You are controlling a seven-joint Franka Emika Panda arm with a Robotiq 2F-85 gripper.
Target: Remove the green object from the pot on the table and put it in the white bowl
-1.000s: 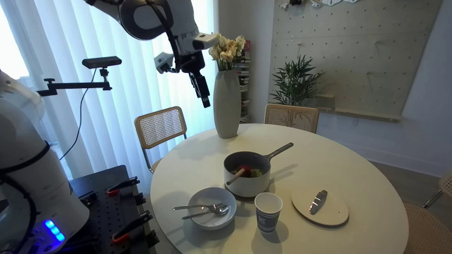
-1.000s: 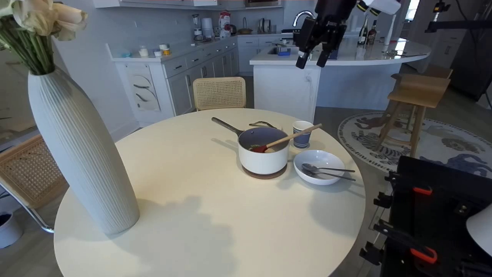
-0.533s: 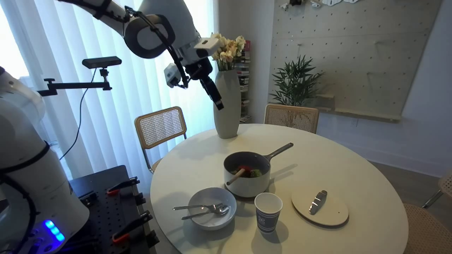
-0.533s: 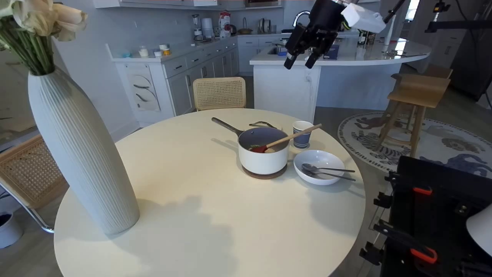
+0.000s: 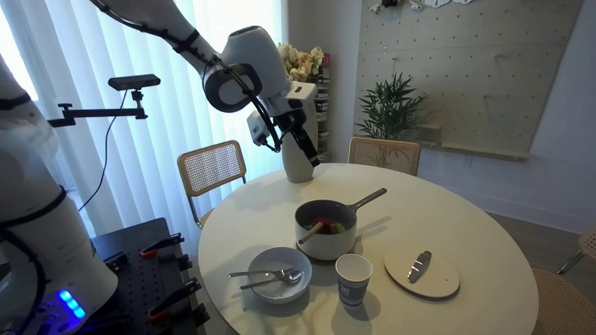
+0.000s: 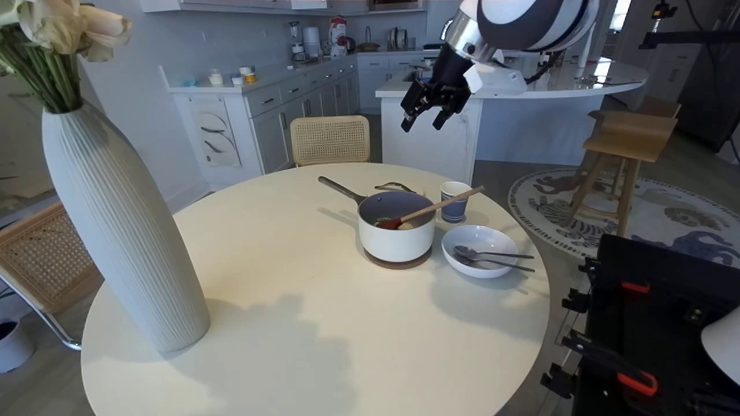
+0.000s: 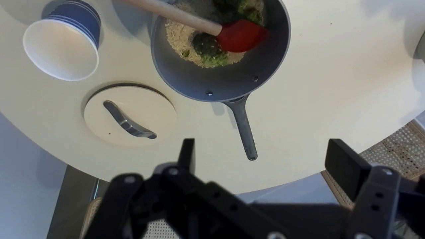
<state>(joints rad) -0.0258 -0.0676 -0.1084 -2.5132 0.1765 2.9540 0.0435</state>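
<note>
Fingers [image 7: 347,167] spread wide, holding nothing; wrist view has one at seven o'clock, the other at four, the table [image 7: 225,166] showing between them. In both exterior views they hang higher than the pot [image 7: 232,78], apart from it. In an exterior view the arm [image 5: 163,18] reaches over from eleven o'clock and the fingers slant down to five.

Pot at twelve o'clock in the wrist view: grey inside, long handle [image 7: 243,126] running out between five and six. Green lumps [image 7: 206,44] inside it, on a pale grainy layer [image 7: 179,35]; one lies at eight o'clock of the red head of a spatula [image 7: 199,22], another at twelve. Cannot tell which the task means. Wooden end of the spatula leans over the rim toward ten. Round brown mat [image 6: 398,265] under the pot, seen in an exterior view.

Rest by an exterior view, clock centred on the pot. White bowl [image 5: 279,253] near it, between seven and eight; a fork [image 5: 253,272] and spoon [image 5: 293,277] lie in it, handles out toward the bowl's own nine. Cup [image 5: 352,293] upright at five, just beside the pot. Lid [image 5: 440,274] flat on the table at four, metal grip up. Tall vase [image 5: 296,170] at eleven, partly behind the arm and fingers, yellowish flowers [image 5: 302,60] in its mouth. Chair [image 5: 213,167] beyond the table's edge at ten, another chair [image 5: 384,156] at one.
</note>
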